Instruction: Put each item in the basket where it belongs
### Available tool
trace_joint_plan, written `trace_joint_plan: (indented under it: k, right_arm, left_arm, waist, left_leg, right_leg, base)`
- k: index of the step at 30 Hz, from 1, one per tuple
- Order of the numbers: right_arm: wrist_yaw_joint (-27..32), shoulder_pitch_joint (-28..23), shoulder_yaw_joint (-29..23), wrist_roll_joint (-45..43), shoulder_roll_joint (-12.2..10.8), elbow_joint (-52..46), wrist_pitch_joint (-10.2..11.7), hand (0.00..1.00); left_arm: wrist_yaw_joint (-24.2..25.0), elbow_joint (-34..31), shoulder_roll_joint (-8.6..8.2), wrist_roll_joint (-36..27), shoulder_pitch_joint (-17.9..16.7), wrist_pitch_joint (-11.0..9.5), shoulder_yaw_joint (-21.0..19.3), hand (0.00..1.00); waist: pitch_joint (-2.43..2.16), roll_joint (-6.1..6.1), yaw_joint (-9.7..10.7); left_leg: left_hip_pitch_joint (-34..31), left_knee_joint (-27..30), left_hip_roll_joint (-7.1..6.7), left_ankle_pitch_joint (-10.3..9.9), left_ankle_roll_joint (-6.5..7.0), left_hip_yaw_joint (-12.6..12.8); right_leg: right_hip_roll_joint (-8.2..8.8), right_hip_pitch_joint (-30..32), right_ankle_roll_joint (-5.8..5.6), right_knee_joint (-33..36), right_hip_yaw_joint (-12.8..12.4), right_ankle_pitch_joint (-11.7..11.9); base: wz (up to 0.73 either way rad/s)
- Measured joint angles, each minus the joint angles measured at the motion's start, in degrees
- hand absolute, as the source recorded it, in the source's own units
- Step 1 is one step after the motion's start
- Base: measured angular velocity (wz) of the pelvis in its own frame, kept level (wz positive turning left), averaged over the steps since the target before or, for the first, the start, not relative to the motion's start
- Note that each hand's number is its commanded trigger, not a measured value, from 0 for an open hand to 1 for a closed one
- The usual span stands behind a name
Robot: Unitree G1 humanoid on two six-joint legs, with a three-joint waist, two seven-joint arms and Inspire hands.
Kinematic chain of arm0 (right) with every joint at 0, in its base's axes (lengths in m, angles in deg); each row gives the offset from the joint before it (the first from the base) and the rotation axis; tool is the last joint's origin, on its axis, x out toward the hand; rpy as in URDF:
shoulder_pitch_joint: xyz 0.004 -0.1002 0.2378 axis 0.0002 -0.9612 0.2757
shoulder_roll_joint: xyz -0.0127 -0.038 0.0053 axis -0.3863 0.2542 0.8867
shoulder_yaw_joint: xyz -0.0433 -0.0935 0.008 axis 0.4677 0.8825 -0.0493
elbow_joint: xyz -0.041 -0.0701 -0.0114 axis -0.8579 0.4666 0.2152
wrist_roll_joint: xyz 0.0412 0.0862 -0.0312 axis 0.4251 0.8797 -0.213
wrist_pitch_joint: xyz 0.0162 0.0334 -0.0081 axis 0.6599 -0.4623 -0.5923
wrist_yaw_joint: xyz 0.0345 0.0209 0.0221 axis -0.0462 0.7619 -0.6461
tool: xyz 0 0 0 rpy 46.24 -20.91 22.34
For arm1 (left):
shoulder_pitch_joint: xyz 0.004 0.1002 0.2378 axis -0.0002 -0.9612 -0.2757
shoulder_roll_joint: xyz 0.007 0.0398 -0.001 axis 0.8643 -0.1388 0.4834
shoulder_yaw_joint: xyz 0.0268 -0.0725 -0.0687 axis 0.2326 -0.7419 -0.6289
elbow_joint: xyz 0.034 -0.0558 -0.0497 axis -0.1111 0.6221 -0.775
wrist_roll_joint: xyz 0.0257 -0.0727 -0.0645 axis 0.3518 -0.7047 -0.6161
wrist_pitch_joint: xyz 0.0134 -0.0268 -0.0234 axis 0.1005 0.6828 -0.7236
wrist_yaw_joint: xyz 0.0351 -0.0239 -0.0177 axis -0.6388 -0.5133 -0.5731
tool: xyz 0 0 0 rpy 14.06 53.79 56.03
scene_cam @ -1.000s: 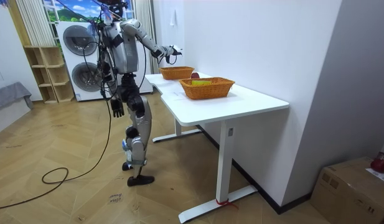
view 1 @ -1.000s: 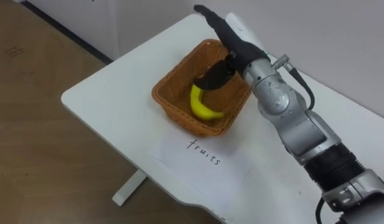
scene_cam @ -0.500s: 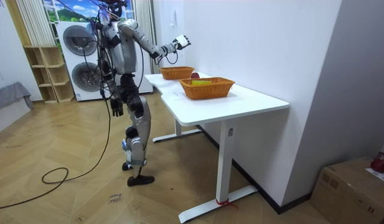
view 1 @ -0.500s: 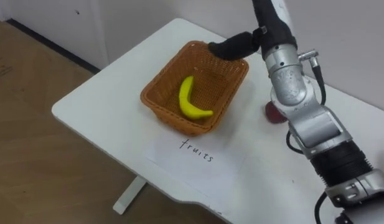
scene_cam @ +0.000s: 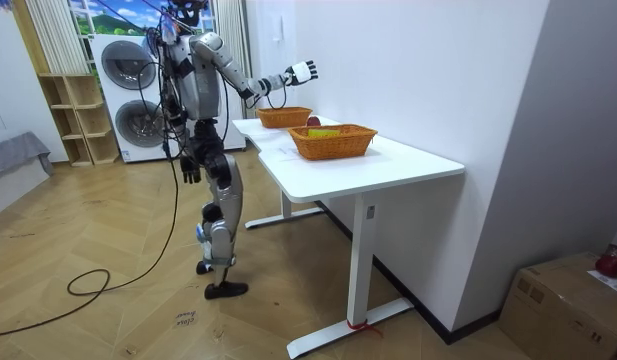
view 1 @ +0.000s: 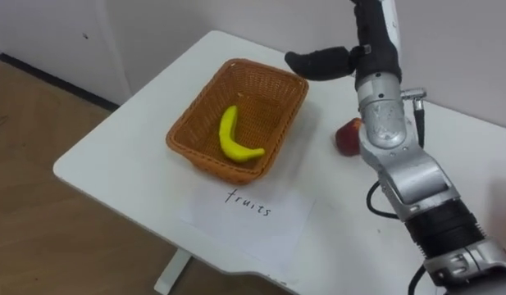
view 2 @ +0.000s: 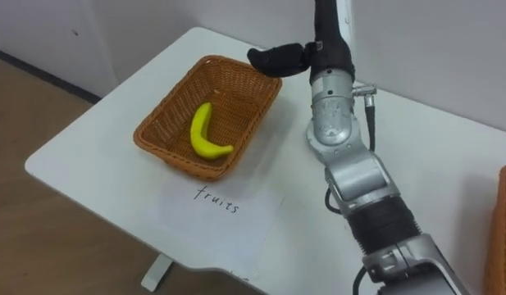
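– Left eye view, near to far?
– Paper sheet (view 1: pixel 248 215), then basket (view 1: pixel 205 164) holding the banana (view 1: pixel 232 141); apple (view 1: pixel 348 137) on the table (view 1: pixel 129 156) beside it; right hand (view 1: pixel 369 37) raised beyond, fingers spread, empty.
– Left hand (scene_cam: pixel 191 172)?
– Room view: hanging, state unclear.

Stands beside the table (view 1: pixel 129 135), right arm reaching forward and upward over it, right hand (view 1: pixel 369 37) held high above the table, fingers straight, thumb jutting sideways, holding nothing, left hand (scene_cam: pixel 191 172) hanging below table height.
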State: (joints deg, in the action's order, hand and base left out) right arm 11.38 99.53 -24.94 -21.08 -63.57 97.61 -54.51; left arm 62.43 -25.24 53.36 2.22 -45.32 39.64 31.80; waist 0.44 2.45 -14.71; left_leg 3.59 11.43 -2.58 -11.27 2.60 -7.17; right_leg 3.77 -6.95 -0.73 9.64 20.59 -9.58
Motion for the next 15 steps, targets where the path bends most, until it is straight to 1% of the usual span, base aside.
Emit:
trace_joint_plan:
  k: [3,5,8,9,15]
  right_arm:
    - [-0.12,-0.04,-1.63,2.93,0.17,0.06,0.11,0.0]
    - [-0.1,-1.24,-3.02,3.93,0.23,0.05,0.54,0.0]
    - [-0.23,-2.87,-3.75,4.96,0.23,0.05,0.58,0.0]
    - [-0.28,-3.14,-3.88,5.16,0.22,0.06,0.58,0.0]
    - [-0.26,-4.68,-5.03,5.73,0.07,0.69,0.59,0.0]
  left_arm:
    - [0.05,0.06,-0.01,0.0,0.05,-0.37,0.0,0.0]
    - [0.11,0.04,-0.02,0.04,0.07,-0.41,-0.03,0.0]
    - [0.25,0.23,-0.26,0.08,-0.01,-0.43,-0.08,0.0]
    - [0.27,0.36,-0.32,0.08,0.04,-0.41,-0.07,0.0]
    - [0.27,1.06,-1.4,0.05,-0.24,-0.31,0.0,0.0]
  waist:
    - [0.11,-0.16,0.41]
    - [0.24,-0.42,0.52]
    - [0.13,-0.43,0.65]
    - [0.17,-0.58,0.66]
    - [-0.08,-1.31,1.22]
  left_leg:
    - [0.05,-0.13,0.01,0.02,0.05,0.43]
    - [0.03,-0.15,0.03,0.02,0.05,0.53]
    - [-0.01,-0.05,0.01,0.02,0.05,0.53]
    - [-0.01,-0.04,0.0,0.02,0.05,0.53]
    - [-0.14,0.23,0.01,0.03,0.07,0.51]
  right_leg:
    - [0.04,0.01,0.0,0.1,-0.06,0.0]
    - [0.03,-0.02,0.0,0.15,-0.06,0.0]
    - [0.04,-0.01,0.0,0.18,-0.05,0.01]
    - [0.05,-0.01,0.01,0.18,-0.03,0.01]
    - [0.05,0.18,0.01,0.19,0.06,0.01]
  base:
    - [-0.03]
    - [0.0]
    - [0.0]
    - [0.0]
    - [0.0]
